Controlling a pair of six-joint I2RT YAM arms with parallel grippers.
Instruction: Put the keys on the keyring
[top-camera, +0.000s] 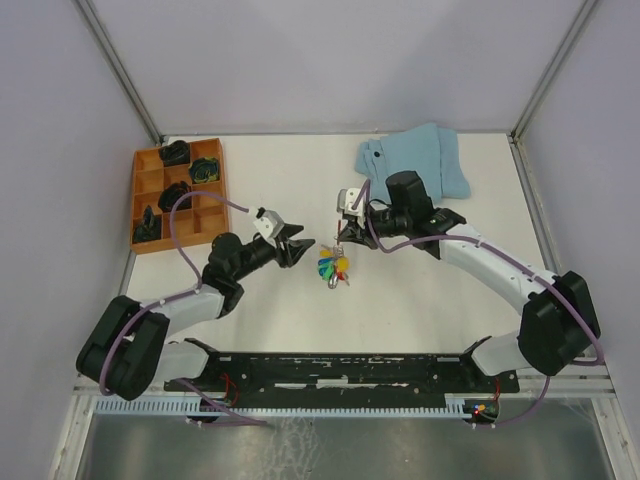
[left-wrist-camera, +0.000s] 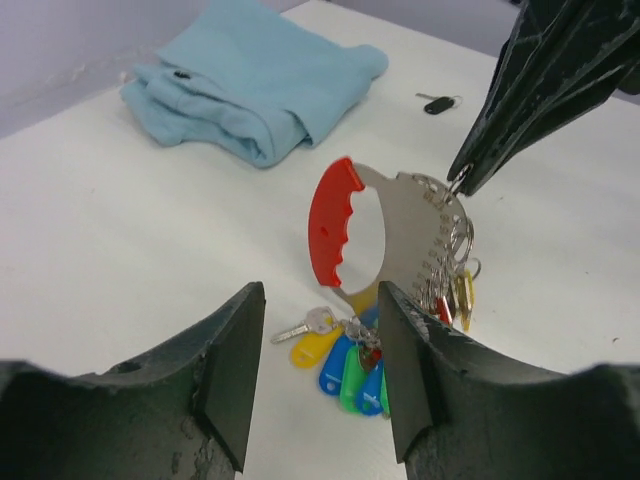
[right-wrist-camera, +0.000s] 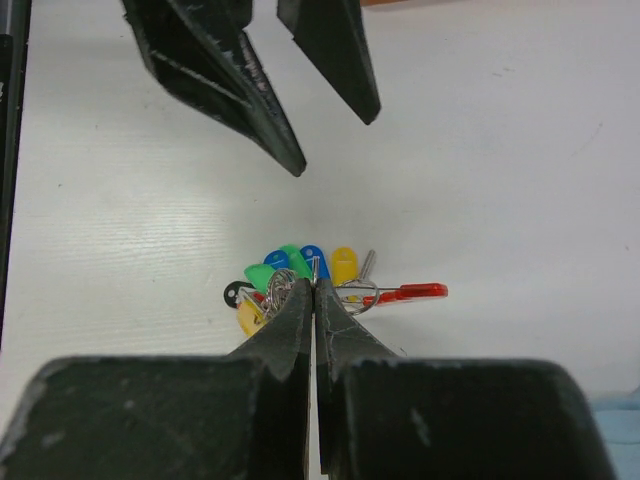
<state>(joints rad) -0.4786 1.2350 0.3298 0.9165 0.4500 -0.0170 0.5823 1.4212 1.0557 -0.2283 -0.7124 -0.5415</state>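
The keyring (left-wrist-camera: 330, 225), a red-handled grey metal loop, hangs in the air above the white table. My right gripper (left-wrist-camera: 466, 184) is shut on its grey top edge; in the right wrist view the right gripper (right-wrist-camera: 314, 284) pinches the thin metal, and the red handle of the keyring (right-wrist-camera: 412, 292) shows edge-on. The keys (left-wrist-camera: 350, 365), with blue, green and yellow heads, dangle in a bunch below the loop and show in the top view (top-camera: 333, 266). My left gripper (left-wrist-camera: 320, 296) is open and empty, just left of the keys (right-wrist-camera: 300, 262), apart from them.
A folded light-blue cloth (top-camera: 415, 160) lies at the back right. An orange compartment tray (top-camera: 207, 215) with dark lumps stands at the back left. A small black key (left-wrist-camera: 437, 103) lies alone beyond the keyring.
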